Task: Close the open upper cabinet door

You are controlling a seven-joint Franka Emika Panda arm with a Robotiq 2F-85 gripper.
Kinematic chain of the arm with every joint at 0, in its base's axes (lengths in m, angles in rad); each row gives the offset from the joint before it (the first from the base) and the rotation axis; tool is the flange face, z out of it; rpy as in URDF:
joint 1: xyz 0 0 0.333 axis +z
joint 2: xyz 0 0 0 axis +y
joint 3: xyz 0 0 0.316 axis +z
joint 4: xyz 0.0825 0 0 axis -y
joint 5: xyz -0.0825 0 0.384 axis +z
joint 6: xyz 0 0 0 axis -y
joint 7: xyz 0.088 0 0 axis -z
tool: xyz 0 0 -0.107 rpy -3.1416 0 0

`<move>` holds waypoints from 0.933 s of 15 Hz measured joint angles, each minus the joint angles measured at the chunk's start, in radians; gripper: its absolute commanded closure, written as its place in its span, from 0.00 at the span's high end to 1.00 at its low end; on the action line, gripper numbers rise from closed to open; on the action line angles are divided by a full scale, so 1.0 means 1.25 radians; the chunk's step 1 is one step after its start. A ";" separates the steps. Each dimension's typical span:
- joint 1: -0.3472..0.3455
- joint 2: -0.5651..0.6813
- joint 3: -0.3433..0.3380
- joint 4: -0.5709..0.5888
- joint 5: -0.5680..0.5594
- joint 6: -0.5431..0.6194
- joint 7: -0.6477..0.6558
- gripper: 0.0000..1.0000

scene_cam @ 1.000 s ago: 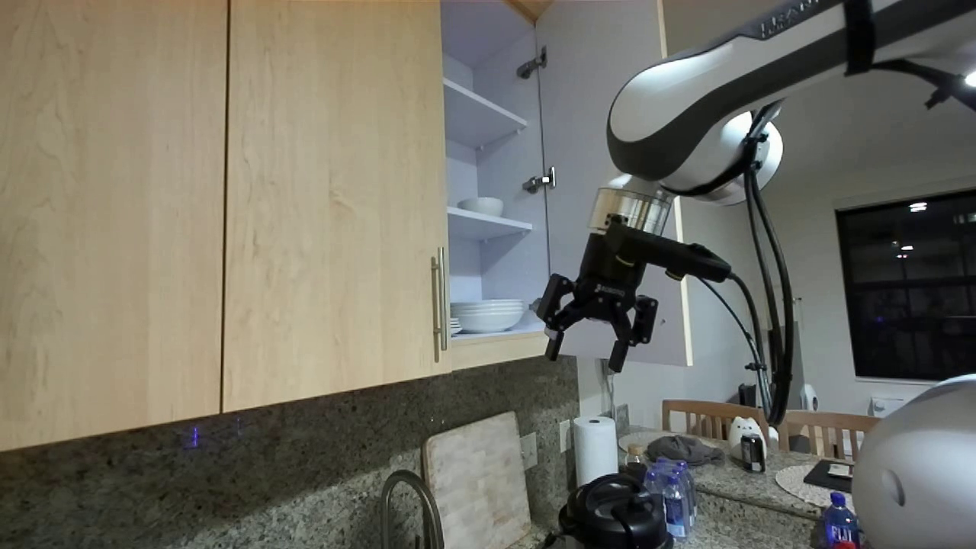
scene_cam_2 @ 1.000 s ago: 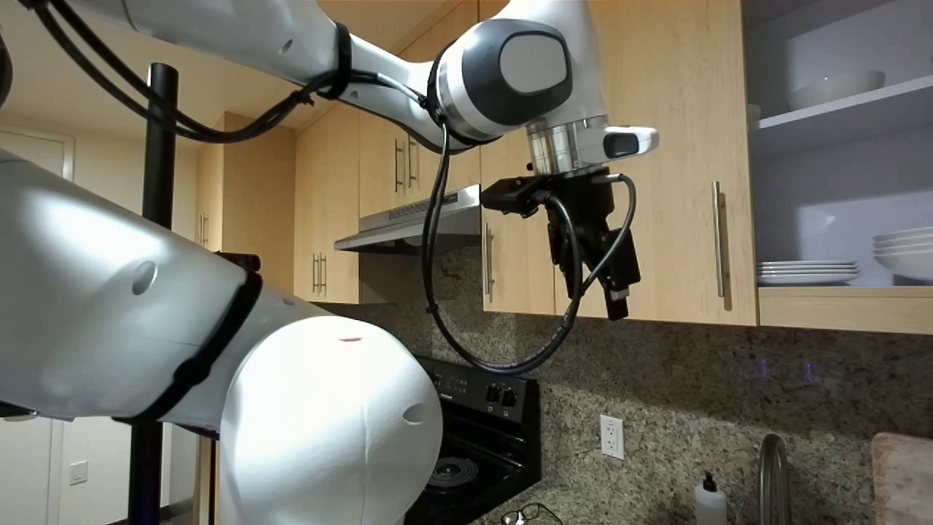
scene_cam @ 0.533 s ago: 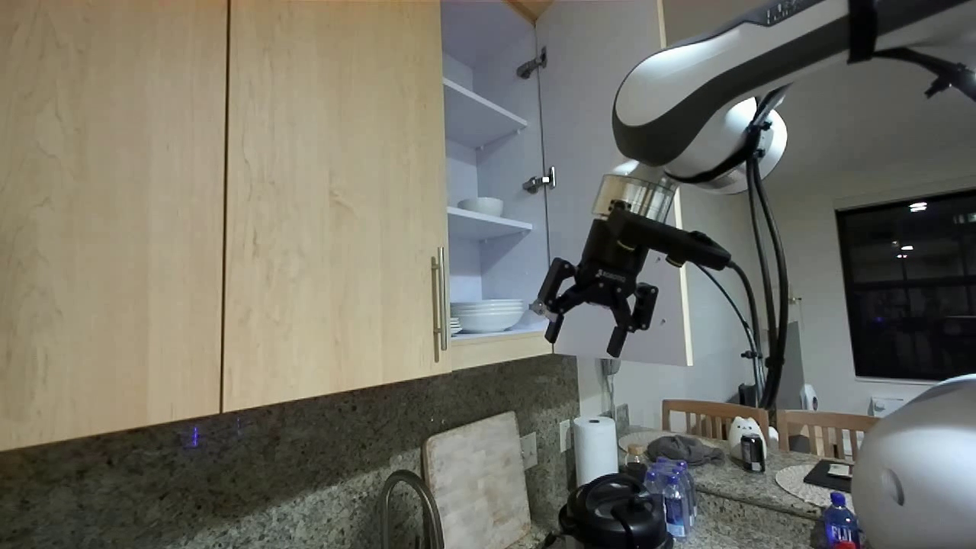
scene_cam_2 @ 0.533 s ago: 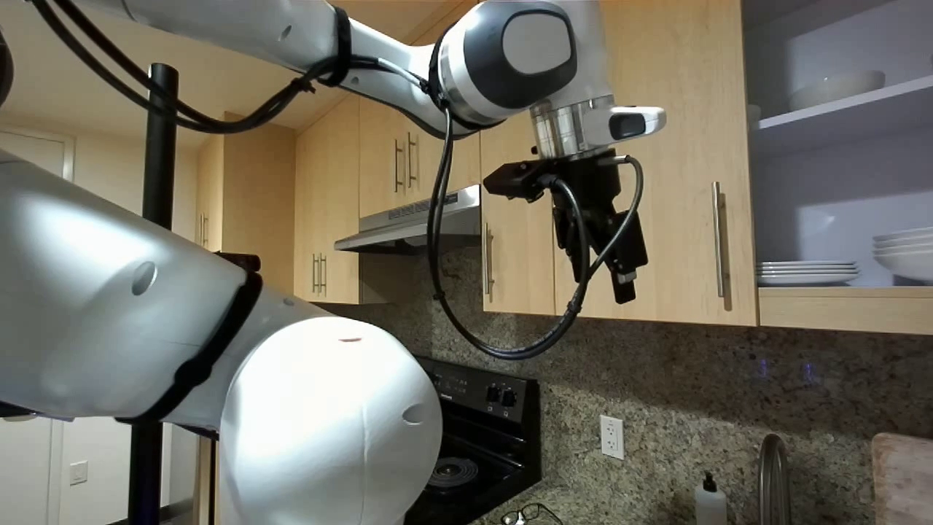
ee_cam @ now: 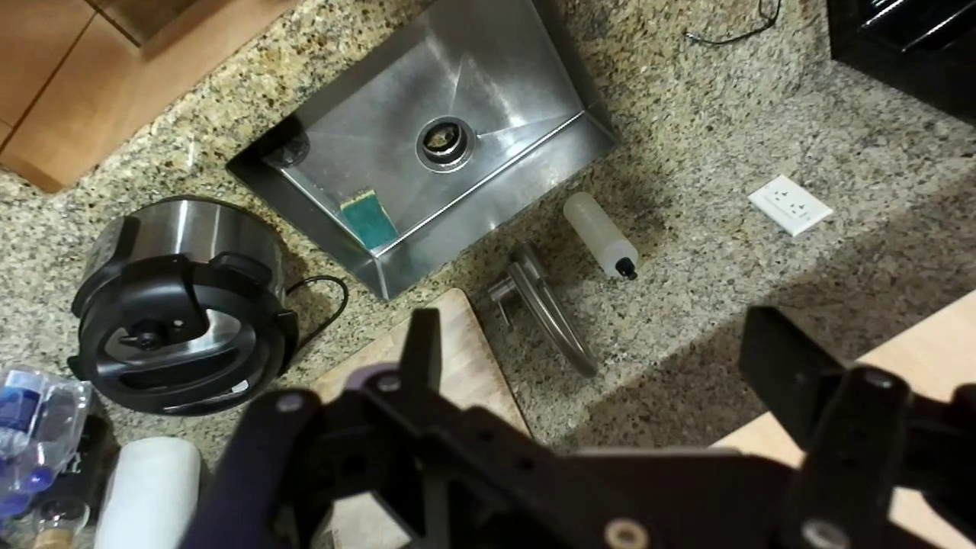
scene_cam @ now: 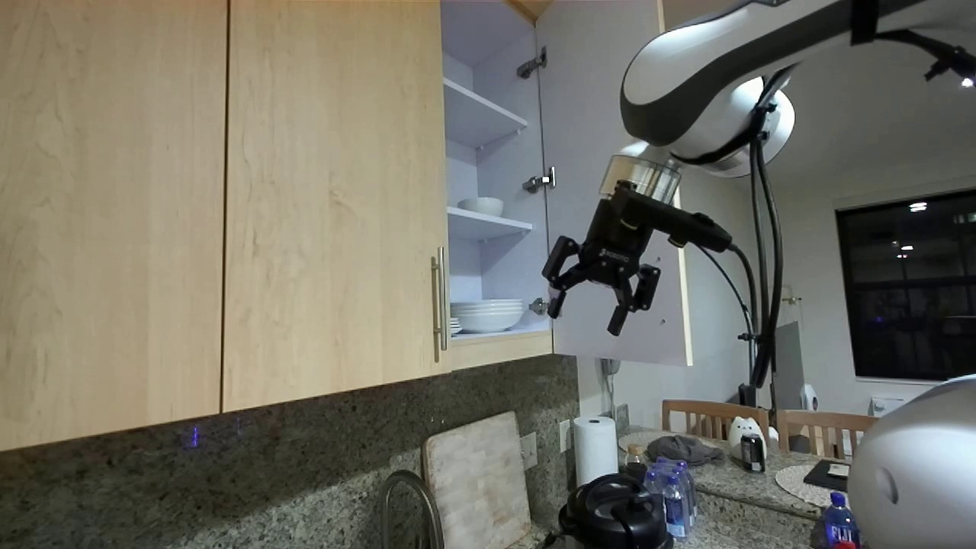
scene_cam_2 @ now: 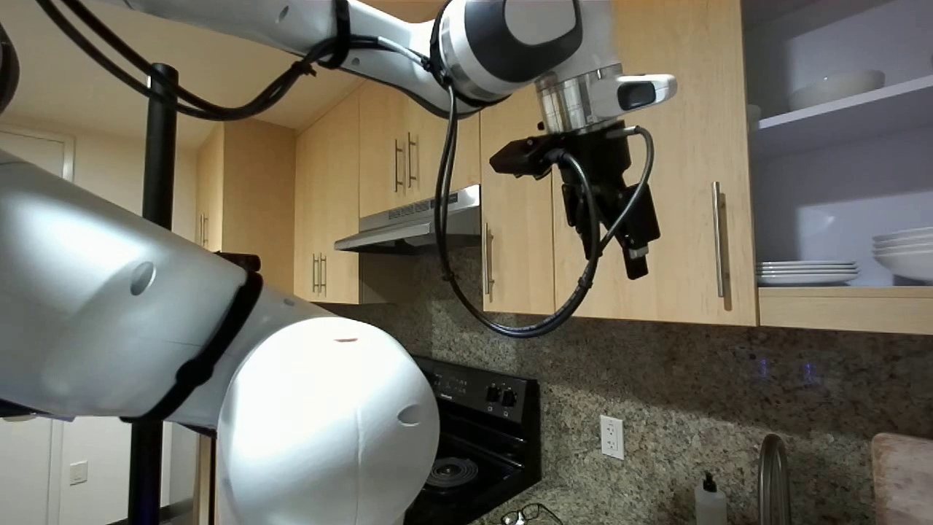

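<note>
The upper cabinet door [scene_cam: 583, 99] stands wide open in an exterior view. Its white inner face and metal hinges show; its wood front and bar handle are hidden. The door is out of view in the wrist view. My gripper [scene_cam: 585, 316] is open and empty, pointing down, in front of the door's lower inner face in that picture. Whether it touches the door cannot be told, but no contact shows. The gripper also shows in an exterior view [scene_cam_2: 611, 264] before a closed wood door, and in the wrist view [ee_cam: 597, 335] with its fingers wide apart.
Closed wood doors [scene_cam: 335, 183] with a bar handle [scene_cam: 442, 297] adjoin the open cabinet. Its shelves hold a bowl [scene_cam: 482, 205] and plates [scene_cam: 488, 316]. Below are a faucet [ee_cam: 545, 305], a sink [ee_cam: 503, 91], a cutting board [scene_cam: 480, 480], a pressure cooker [ee_cam: 183, 305] and paper towels [scene_cam: 595, 450].
The gripper and forearm have moved upward and slightly to the right in both exterior views. The gripper stays open. The cabinet door has not moved.
</note>
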 measured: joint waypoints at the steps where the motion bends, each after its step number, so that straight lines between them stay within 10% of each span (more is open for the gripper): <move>1: -0.005 -0.001 -0.003 0.004 0.000 0.000 0.000 1.00; 14: -0.147 -0.115 -0.124 0.083 -0.074 -0.072 -0.017 1.00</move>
